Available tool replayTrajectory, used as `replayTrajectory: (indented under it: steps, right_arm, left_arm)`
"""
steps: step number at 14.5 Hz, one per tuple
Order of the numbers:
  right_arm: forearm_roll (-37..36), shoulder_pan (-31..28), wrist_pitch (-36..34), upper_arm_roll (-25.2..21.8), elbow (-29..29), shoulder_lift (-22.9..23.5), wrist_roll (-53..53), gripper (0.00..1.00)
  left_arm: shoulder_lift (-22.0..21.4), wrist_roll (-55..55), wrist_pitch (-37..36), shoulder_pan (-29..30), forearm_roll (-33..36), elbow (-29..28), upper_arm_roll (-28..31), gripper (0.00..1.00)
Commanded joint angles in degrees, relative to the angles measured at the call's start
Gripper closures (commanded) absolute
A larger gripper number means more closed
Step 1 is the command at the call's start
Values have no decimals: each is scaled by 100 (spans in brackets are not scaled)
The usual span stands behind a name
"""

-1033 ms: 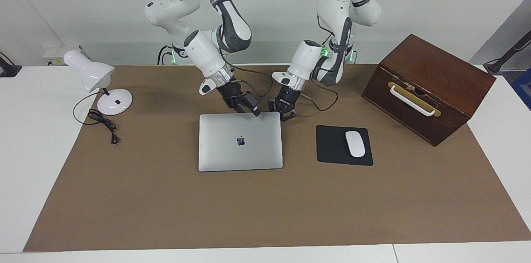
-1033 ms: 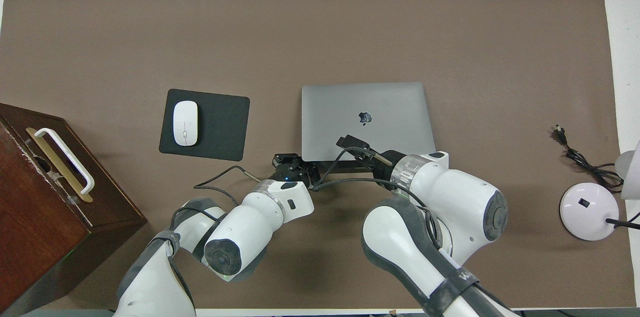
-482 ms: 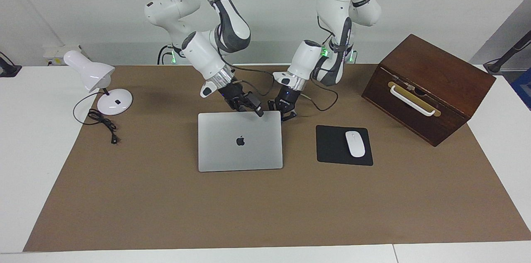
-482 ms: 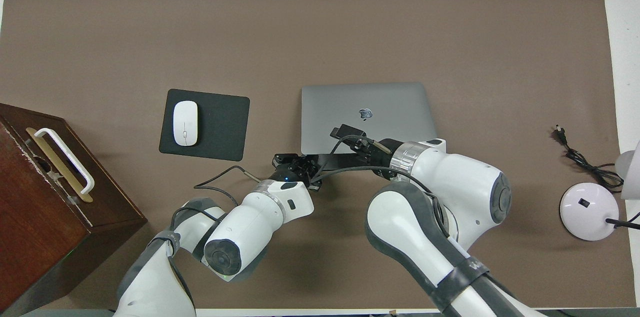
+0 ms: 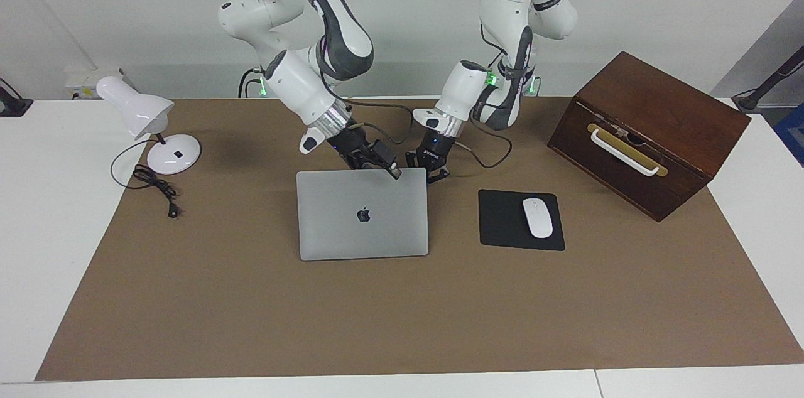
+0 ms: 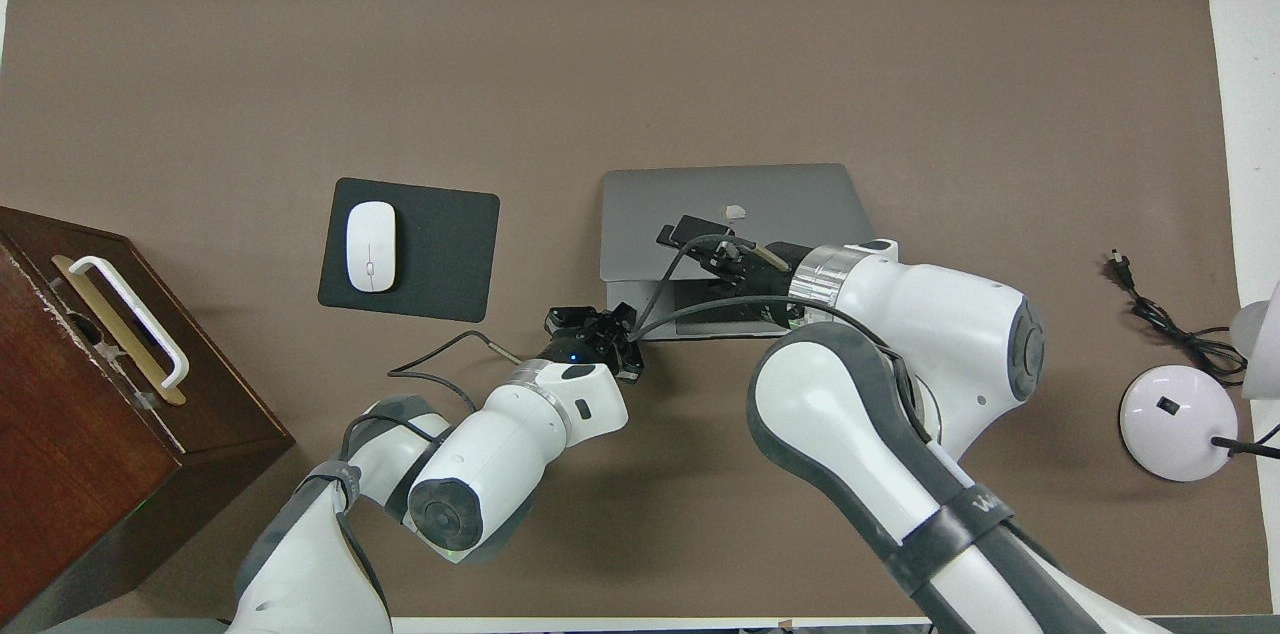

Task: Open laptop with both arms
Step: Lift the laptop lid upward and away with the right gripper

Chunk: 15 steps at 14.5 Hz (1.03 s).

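Observation:
The silver-grey laptop lies mid-table on the brown mat with its apple logo up. Its lid is raised a little at the edge nearest the robots. In the overhead view the lid tilts up and a strip of the grey deck shows under it. My right gripper is open at the lid's raised edge, toward the left arm's end; it also shows in the overhead view. My left gripper is low at the laptop's near corner at the left arm's end, also seen from overhead.
A black mouse pad with a white mouse lies beside the laptop toward the left arm's end. A brown wooden box with a white handle stands past it. A white desk lamp and its cord are at the right arm's end.
My right gripper has risen with the lid's edge, so the closed laptop now stands slightly open. My left gripper has stayed at the corner.

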Motion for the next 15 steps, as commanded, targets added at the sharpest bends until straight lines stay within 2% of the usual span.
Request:
replayTrajectory:
  steps: [1,3,11,15]
  right_arm:
    - [-616,-103,-249,4,577,334,631,0]
    - [-1092,-164,-425,4,867,423,1063,0]
    - [-1532,-515,-1066,4,1500,651,1160,0]
    - [-1937,-805,-1567,12,2088,871,1275,0]
  left_arm:
    - [313,68,37,73,112,23,-2,100]
    - [313,76,37,73,112,23,-2,100]
    - [313,77,37,73,112,23,-2,100]
    - [339,77,37,64,112,23,-2,100]
